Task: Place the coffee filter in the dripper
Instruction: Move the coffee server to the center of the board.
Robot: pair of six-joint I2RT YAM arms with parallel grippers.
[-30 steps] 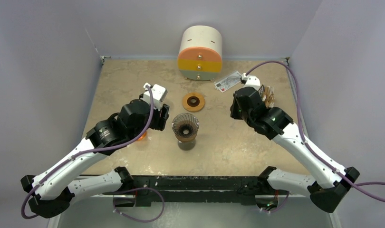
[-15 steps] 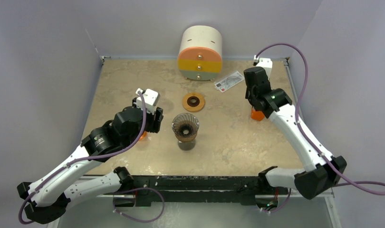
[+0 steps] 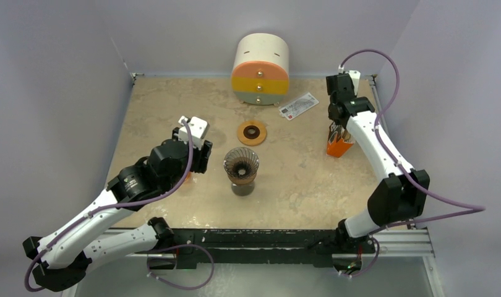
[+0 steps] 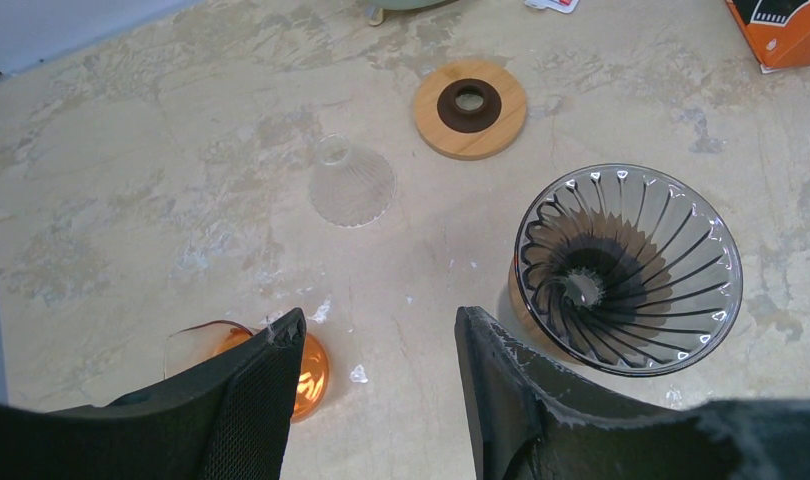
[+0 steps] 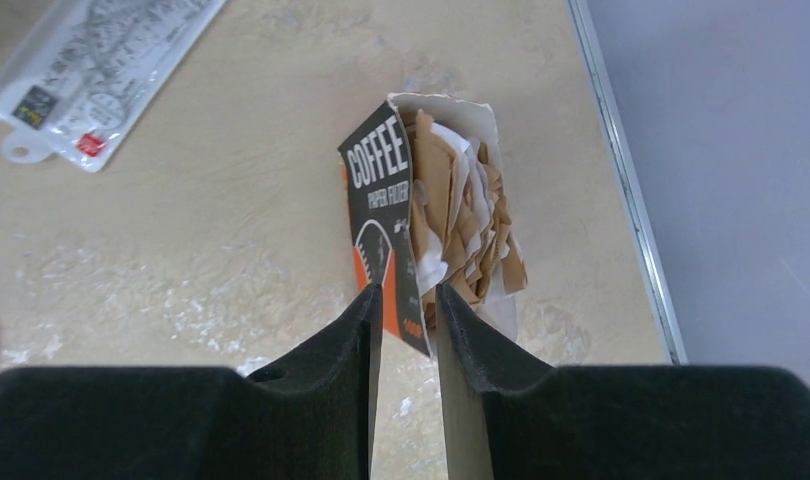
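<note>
Top external view: the right arm (image 3: pixel 378 145) has swung to the tabletop's (image 3: pixel 167 105) far right edge, leaving the coffee filter box (image 3: pixel 338 141) standing there with its paper filters (image 5: pixel 471 200) inside. The right hand (image 5: pixel 406 295) hovers above, narrowly parted and empty. The left hand (image 4: pixel 379 335) waits partly open beside the empty dripper (image 4: pixel 628 268), so no filter appears picked yet.

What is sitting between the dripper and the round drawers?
A wooden ring with a dark middle lies flat between the dripper and the drawers. The top view shows it best.
</note>
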